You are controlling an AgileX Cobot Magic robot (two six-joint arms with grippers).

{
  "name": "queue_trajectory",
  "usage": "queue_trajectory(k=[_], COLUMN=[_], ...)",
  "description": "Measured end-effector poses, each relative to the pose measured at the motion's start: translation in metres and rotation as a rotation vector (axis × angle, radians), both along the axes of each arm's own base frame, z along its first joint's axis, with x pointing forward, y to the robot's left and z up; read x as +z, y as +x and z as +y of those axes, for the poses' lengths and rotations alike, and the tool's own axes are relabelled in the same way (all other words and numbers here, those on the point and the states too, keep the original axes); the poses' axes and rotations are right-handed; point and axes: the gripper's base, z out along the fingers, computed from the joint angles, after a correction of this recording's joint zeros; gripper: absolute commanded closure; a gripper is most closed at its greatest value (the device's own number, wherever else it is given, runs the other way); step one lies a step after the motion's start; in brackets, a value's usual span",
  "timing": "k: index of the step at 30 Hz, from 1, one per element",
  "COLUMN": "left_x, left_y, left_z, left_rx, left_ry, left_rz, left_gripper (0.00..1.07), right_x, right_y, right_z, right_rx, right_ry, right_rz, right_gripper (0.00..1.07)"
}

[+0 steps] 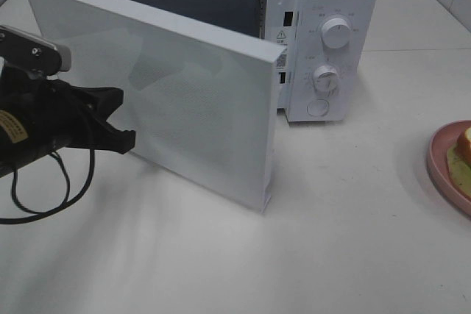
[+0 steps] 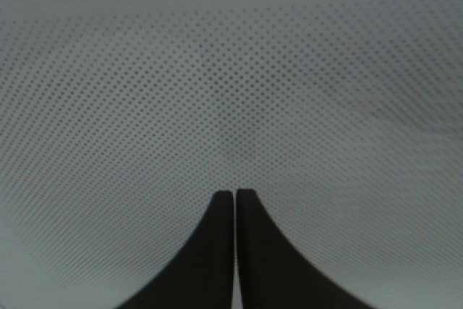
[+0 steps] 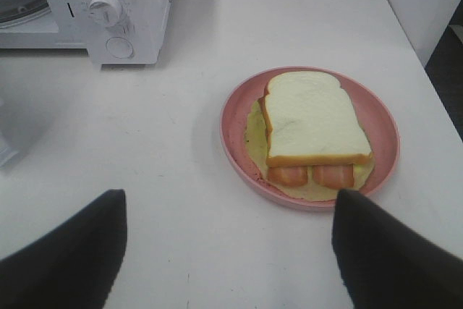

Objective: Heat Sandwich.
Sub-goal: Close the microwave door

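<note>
Resting on round pink plate: square sandwich.

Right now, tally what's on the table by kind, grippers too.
Microwave, door open: 1
Pink plate: 1
Sandwich on the plate: 1
Grippers: 2, left gripper shut against the door, right gripper open
Total: 5

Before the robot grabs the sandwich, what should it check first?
1. Microwave door swung open: ok.
2. Left gripper shut, tips at the door: ok.
3. Right gripper open, nothing held: ok.
4. Sandwich on the plate, on the table: ok.
5. Table bare between right gripper and plate: ok.
6. Room inside the microwave: cannot tell, the door hides most of it.
</note>
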Motion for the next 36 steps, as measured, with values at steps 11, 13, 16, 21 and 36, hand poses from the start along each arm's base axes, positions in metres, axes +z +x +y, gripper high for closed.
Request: queue_trajectory(k=[11,13,16,21,36], left_x=[0.007,0.009,0.011,0.014,0.019], left_y=[0.017,0.021,0.025,0.031,0.047], left_z=[-0.039,-0.052,-0.065,-0.084,-0.125], left_rx=[-0.013,-0.04,-0.064,-0.094,-0.137], left_ry=[-0.072,-0.076,-0.084,-0.098,-0.117], left_rz=[-0.024,-0.02,-0.024,-0.035,-0.02], left_gripper=[1.06,1.06,1.06,1.06,1.06], right_x=[0.0,0.0,0.0,0.0,0.0], right_y=[0.0,0.0,0.0,0.0,0.0], right_z=[0.0,0.0,0.0,0.0,0.0], right_rx=[0.0,0.0,0.0,0.0,0.0], right_ry=[0.0,0.0,0.0,0.0,0.0], right_rz=[0.0,0.0,0.0,0.0,0.0], right_gripper=[0.31,0.31,0.31,0.31,0.31])
